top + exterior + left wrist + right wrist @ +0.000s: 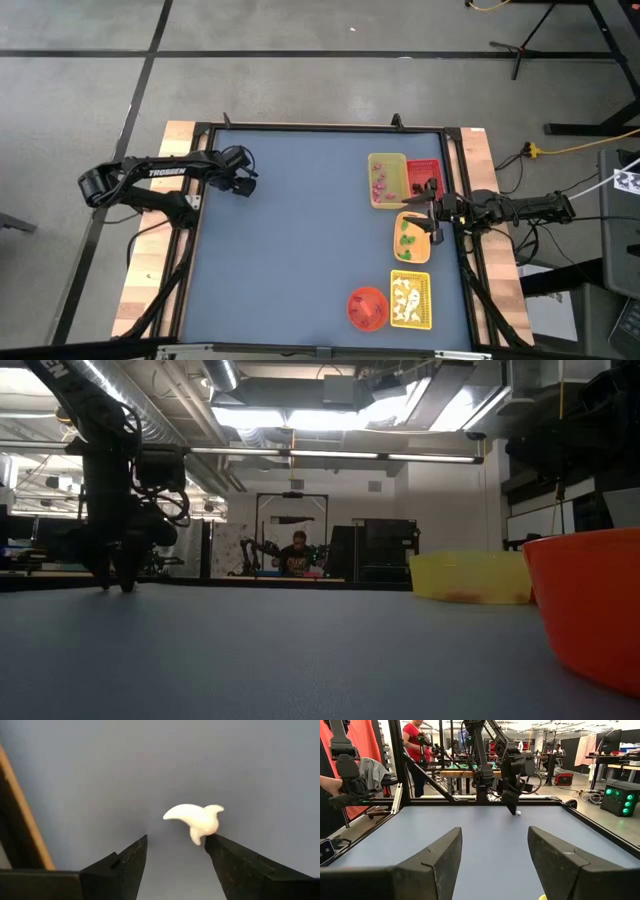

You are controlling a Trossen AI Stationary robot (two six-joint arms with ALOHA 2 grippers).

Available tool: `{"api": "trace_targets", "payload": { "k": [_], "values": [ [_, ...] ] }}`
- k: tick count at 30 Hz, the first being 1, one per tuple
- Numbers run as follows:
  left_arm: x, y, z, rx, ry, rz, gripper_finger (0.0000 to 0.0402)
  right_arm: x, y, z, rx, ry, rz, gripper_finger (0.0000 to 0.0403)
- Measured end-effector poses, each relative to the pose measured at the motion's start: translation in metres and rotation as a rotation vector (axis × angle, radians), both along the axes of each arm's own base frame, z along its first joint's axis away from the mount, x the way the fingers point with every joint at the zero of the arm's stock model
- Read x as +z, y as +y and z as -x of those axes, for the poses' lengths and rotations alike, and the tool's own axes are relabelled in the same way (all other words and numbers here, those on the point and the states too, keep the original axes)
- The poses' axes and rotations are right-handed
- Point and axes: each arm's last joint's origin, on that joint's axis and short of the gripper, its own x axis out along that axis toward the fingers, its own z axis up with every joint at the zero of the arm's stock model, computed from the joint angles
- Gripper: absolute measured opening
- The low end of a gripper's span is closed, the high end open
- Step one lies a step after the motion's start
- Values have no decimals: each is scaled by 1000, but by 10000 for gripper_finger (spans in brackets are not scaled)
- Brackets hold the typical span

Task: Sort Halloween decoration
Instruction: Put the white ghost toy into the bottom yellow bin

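The left gripper hangs low over the blue table, on the table's left side, with its two dark fingers spread apart and nothing between them. A small white ghost piece lies on the table just ahead of the fingertips, touching or nearly touching the tip of one finger; it is not grasped. In the right wrist view the same piece shows as a white speck at the foot of the left gripper.

The right gripper is across the table, well apart from the left one, hovering over the orange tray that holds green pieces. Its fingers are also spread wide and empty. Just beyond it sit a yellow tray with pink pieces and a red tray; on its other side lies a second yellow tray filled with white ghost pieces, and a round red-orange bowl stands beside that tray.

A person sits at a desk in the room far behind the table.
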Motion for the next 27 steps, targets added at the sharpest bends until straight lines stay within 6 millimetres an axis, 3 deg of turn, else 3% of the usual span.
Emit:
{"api": "trace_targets", "payload": {
  "k": [12,27],
  "values": [
    [4,9,-13,-92,-107,-109,208,0,0,0,0,0,1,225],
    [1,7,-9,-44,-67,-80,208,0,0,0,0,0,1,225]
  ]
}}
